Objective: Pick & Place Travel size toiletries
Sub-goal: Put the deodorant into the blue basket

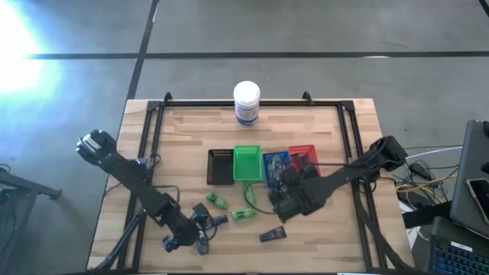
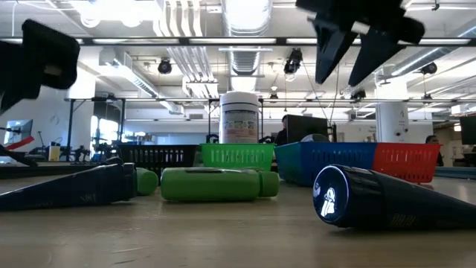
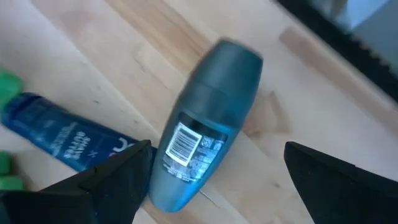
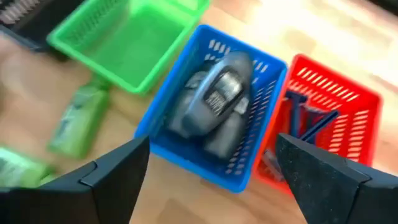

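Observation:
My left gripper point(image 1: 191, 238) is open near the table's near edge. In the left wrist view point(image 3: 217, 148) its fingers stand on either side of a grey oval mini bottle point(image 3: 205, 149) that lies on its side on the wood. A navy tube point(image 3: 59, 137) lies beside the bottle. My right gripper point(image 1: 284, 200) is open and empty; in the right wrist view point(image 4: 211, 138) it hangs over the blue tray point(image 4: 186, 146), which holds grey mini bottles point(image 4: 214, 102). The red tray point(image 4: 348, 99) holds thin dark sticks point(image 4: 311, 118). Green bottles point(image 1: 216, 201) point(image 1: 243, 215) and another navy tube point(image 1: 273, 234) lie on the table.
A black tray point(image 1: 221, 166) and a green tray point(image 1: 247, 163) stand left of the blue and red ones, mid-table. The large white jar point(image 1: 247, 103) stands at the far edge. A black frame rail point(image 1: 252, 101) runs round the tabletop.

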Controlling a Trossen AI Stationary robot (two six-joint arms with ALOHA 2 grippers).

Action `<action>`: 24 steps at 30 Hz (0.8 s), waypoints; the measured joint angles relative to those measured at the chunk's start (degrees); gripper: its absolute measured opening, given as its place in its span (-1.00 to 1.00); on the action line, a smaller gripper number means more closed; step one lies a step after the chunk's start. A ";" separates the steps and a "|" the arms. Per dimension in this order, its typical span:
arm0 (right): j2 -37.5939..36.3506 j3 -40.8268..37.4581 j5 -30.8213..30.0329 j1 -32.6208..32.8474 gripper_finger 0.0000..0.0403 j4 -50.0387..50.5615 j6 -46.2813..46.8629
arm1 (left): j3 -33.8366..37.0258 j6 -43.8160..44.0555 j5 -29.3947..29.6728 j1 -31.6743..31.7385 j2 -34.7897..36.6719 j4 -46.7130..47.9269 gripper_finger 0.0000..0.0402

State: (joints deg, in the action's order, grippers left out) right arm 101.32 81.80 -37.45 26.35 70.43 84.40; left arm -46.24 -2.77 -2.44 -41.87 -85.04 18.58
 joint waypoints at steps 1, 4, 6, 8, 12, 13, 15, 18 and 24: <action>0.00 0.23 -0.02 0.93 0.67 -0.04 0.75 | -0.02 -0.85 -0.10 0.02 -1.00 -0.17 0.85; 0.00 0.45 0.07 3.53 0.65 0.05 3.37 | -0.02 -2.41 -0.34 0.09 -3.60 -1.36 0.85; -0.05 0.50 0.14 5.11 0.63 0.07 5.34 | -0.02 -3.01 -0.38 0.13 -5.02 -2.42 0.84; -0.09 0.51 0.16 6.67 0.62 0.05 7.64 | 0.00 -3.06 -0.45 0.16 -6.22 -3.10 0.80; -0.09 0.51 0.44 9.45 0.58 -0.31 12.23 | 0.00 -2.91 -0.52 0.35 -7.66 -3.82 0.61; -0.09 0.51 0.47 10.03 0.58 -0.35 13.43 | 0.00 -2.53 -0.79 0.44 -7.96 -3.90 0.55; -0.09 0.51 0.63 11.06 0.56 -0.48 15.53 | -0.03 -1.81 -0.90 0.55 -8.28 -4.04 0.42; -0.09 0.51 1.09 12.12 0.53 -1.86 16.86 | -0.13 -1.64 -1.01 0.74 -8.74 -4.18 0.20; -0.09 0.51 6.17 12.17 0.46 -11.82 11.81 | -0.20 1.08 -1.05 1.28 -8.47 -3.90 -0.02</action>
State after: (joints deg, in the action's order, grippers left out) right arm 101.23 82.30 -31.28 38.52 58.61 96.21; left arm -46.44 -1.69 -3.49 -40.58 -93.51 14.68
